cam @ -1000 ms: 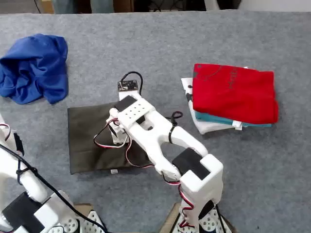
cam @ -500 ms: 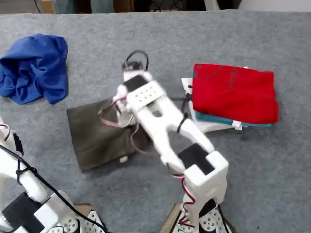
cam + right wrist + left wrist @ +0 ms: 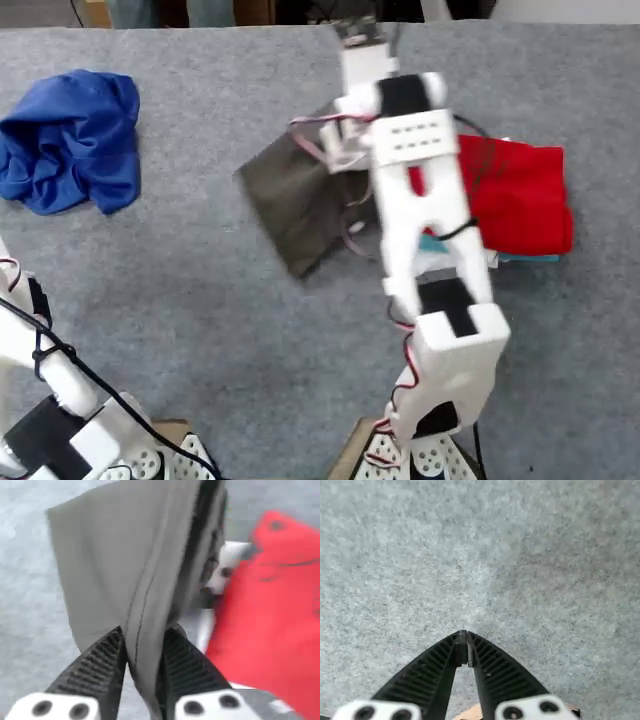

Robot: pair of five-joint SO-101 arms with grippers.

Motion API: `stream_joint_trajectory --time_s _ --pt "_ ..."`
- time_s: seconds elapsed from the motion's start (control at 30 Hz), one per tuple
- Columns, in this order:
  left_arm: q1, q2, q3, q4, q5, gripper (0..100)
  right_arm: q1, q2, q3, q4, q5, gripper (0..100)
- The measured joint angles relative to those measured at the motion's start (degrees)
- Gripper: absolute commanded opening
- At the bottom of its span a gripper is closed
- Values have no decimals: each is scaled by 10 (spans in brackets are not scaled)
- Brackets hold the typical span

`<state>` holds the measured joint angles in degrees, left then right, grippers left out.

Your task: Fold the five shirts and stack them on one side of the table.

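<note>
Right gripper [image 3: 144, 647] was pinching the folded olive shirt [image 3: 300, 205] by one edge. Cloth was bunched between the jaws and the rest hung free above the grey table [image 3: 200, 330]. In the high view the shirt was lifted near centre, just on the 9 o'clock side of the stack [image 3: 535, 257]. The edge grip makes sense to me: it keeps the fold together and lets the free end land first.

The stack at 3 o'clock had the red shirt [image 3: 520, 200] over teal and white layers, so olive looked like number four going on. Blue shirt [image 3: 70, 140] lay crumpled at 10 o'clock, well apart, not yet folded; probably last.

Left gripper [image 3: 466, 640] had its tips pressed together on nothing, over bare table. Left arm [image 3: 40, 400] sat at 7 o'clock, likely parked clear of the right arm's path.

Risk: the hanging end opens up or knocks the red shirt askew at set-down.
</note>
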<state>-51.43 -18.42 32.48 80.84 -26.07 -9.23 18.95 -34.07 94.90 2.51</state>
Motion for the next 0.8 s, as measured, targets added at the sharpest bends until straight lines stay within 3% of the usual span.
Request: stream_joint_trajectory --time_s 0.47,0.8 --pt "0 0 0 0 0 30 243 0 -20 0 170 15" --pt "0 0 0 4 0 30 330 0 -20 0 217 15"
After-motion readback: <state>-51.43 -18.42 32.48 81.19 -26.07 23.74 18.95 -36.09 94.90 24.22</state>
